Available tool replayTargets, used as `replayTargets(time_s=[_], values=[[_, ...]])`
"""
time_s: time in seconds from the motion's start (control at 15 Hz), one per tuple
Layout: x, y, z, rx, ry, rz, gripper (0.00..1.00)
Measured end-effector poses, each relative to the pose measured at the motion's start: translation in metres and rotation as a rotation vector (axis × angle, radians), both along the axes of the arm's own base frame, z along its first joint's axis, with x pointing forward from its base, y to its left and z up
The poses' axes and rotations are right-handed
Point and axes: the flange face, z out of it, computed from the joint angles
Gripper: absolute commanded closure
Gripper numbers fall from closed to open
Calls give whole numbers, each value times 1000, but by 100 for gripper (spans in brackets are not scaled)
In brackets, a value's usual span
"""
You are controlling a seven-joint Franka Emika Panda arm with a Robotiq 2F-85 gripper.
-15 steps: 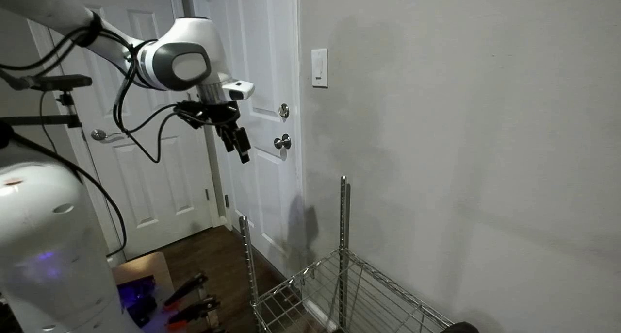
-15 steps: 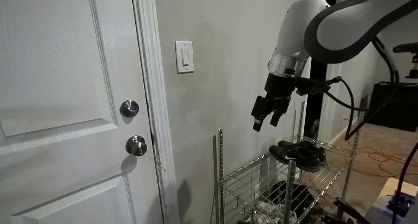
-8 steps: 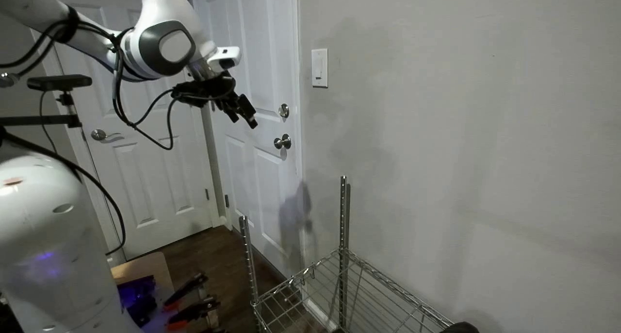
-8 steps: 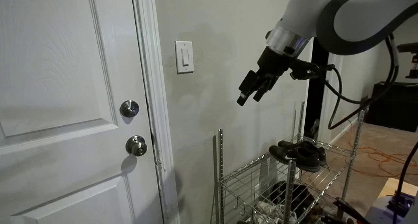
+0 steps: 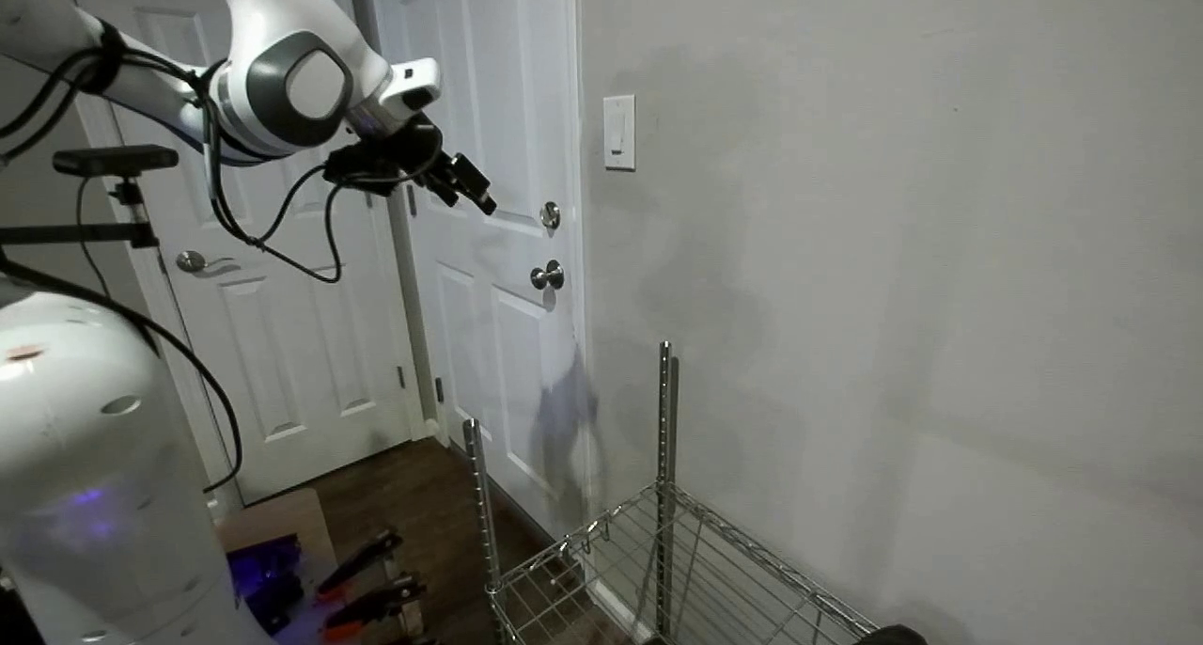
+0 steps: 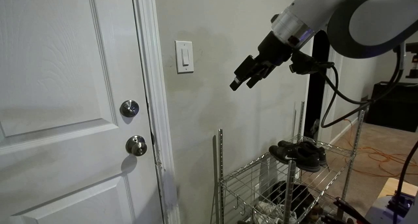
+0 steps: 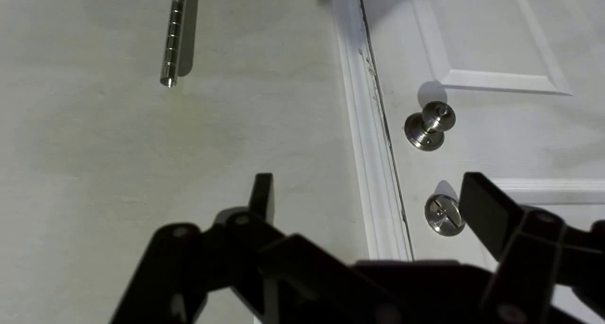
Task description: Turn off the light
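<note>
The light switch is a white upright plate with a rocker on the wall right of the door frame. It shows in both exterior views. It is not in the wrist view. My gripper is black and hangs in the air, apart from the wall and the switch. In both exterior views its fingertips appear lower than the plate and point slantwise down. In the wrist view the gripper is open, with nothing between its fingers. No lamp is in view.
A white door has a round knob and a deadbolt; both show in the wrist view too. A wire rack with upright posts stands below against the wall, with black shoes on it. Cables hang from the arm.
My gripper has risen and tilted from pointing mostly down to pointing more forward. In an exterior view its tips have moved closer in the picture to the switch. The switch looks unchanged.
</note>
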Motion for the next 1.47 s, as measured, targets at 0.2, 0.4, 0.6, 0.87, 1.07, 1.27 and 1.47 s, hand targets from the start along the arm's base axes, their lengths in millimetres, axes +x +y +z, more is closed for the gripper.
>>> replayTargets(time_s=[0.2, 0.4, 0.6, 0.87, 1.07, 1.27, 1.47], values=[[0, 0, 0, 0, 0, 0, 0], [3, -4, 0, -4, -2, -14, 0], [11, -12, -1, -38, -17, -39, 32], [30, -9, 6, -94, -56, -44, 59], [46, 1, 18, -129, -92, -36, 78], [63, 9, 29, -152, -121, -43, 98], [84, 13, 38, -171, -137, -53, 100]])
